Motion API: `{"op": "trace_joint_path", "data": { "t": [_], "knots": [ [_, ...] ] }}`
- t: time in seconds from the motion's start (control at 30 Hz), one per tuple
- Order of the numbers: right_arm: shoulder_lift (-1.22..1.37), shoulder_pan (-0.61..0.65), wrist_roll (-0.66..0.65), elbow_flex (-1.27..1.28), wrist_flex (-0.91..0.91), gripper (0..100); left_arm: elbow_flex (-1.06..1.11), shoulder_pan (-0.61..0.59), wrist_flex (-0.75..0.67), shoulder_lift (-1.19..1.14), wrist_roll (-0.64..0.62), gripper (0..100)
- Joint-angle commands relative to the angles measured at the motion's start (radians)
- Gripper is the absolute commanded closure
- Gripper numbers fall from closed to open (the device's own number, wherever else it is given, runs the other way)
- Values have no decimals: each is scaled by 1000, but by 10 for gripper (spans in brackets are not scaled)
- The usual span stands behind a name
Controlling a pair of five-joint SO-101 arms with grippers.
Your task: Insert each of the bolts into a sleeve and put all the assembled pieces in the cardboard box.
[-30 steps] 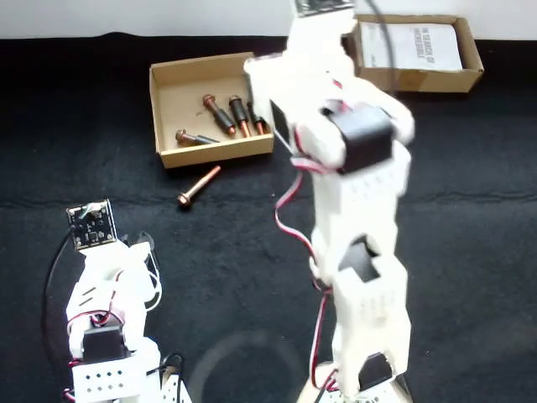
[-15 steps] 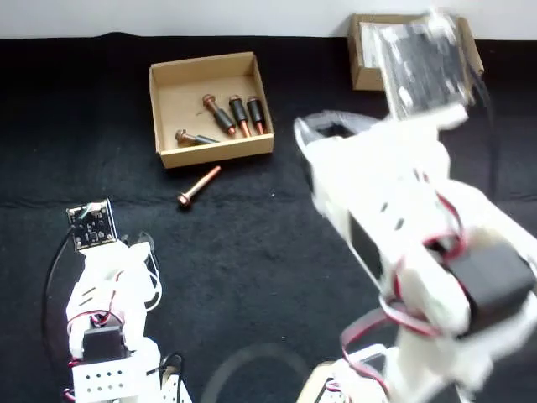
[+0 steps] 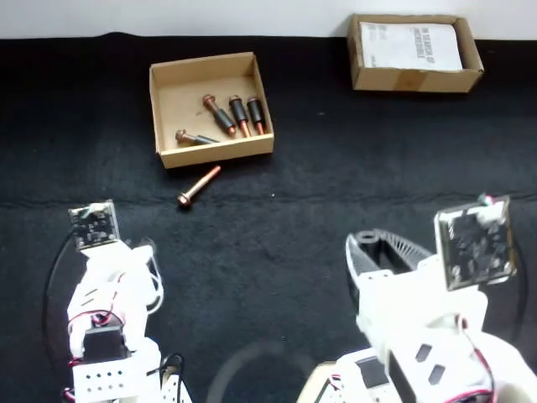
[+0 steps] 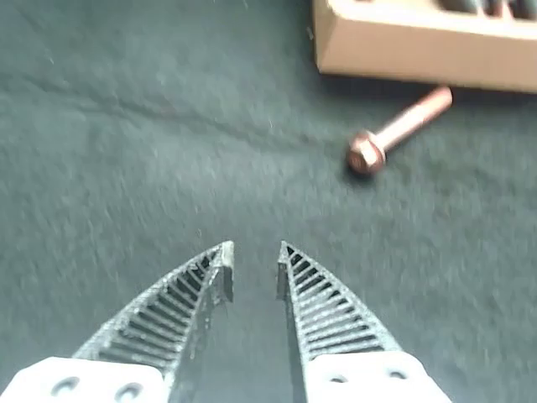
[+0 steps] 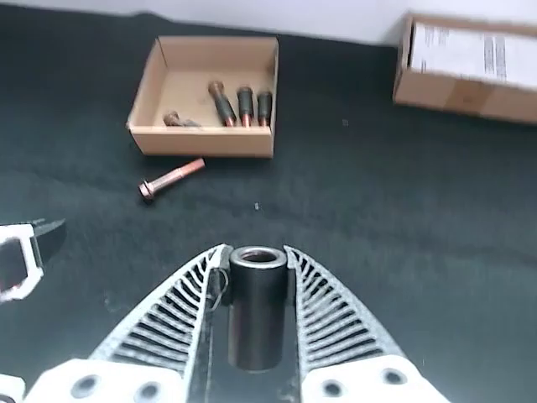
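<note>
A copper bolt (image 3: 198,185) lies loose on the black mat just in front of the cardboard box (image 3: 216,154), which holds several bolts in dark sleeves. My right gripper (image 5: 256,253) is shut on an upright black sleeve (image 5: 258,315); in the high view it sits low at the near right (image 3: 382,252), far from the bolt (image 5: 172,179) and the box (image 5: 201,141). My left gripper (image 4: 254,262) hangs over bare mat at the near left, its fingers slightly open with nothing between them. The bolt (image 4: 398,134) lies a short way ahead of it.
A second cardboard box (image 3: 415,78) with a printed sheet inside stands at the far right. Both arm bases occupy the near edge. A white wall runs along the mat's far side.
The right arm has swung back from above the cardboard box to the near right of the table, sleeve in its gripper. The left arm and the loose bolt stayed put.
</note>
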State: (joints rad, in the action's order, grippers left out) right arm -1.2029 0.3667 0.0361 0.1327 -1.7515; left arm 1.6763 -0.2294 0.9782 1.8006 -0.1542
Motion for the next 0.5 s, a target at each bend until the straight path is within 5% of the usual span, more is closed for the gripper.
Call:
{"op": "trace_joint_path", "data": {
  "t": [0.0, 0.2, 0.3, 0.47],
  "knots": [
    [-117, -81, -11, 196, 74, 992, 19, 102, 74, 4, 3, 895],
    [-334, -226, -158, 648, 452, 992, 19, 202, 103, 10, -3, 900],
    [-452, -268, -196, 865, 627, 992, 19, 203, 40, 10, -43, 987],
    [-622, -277, -250, 1153, 837, 992, 19, 208, -87, 10, -58, 992]
  ]
}}
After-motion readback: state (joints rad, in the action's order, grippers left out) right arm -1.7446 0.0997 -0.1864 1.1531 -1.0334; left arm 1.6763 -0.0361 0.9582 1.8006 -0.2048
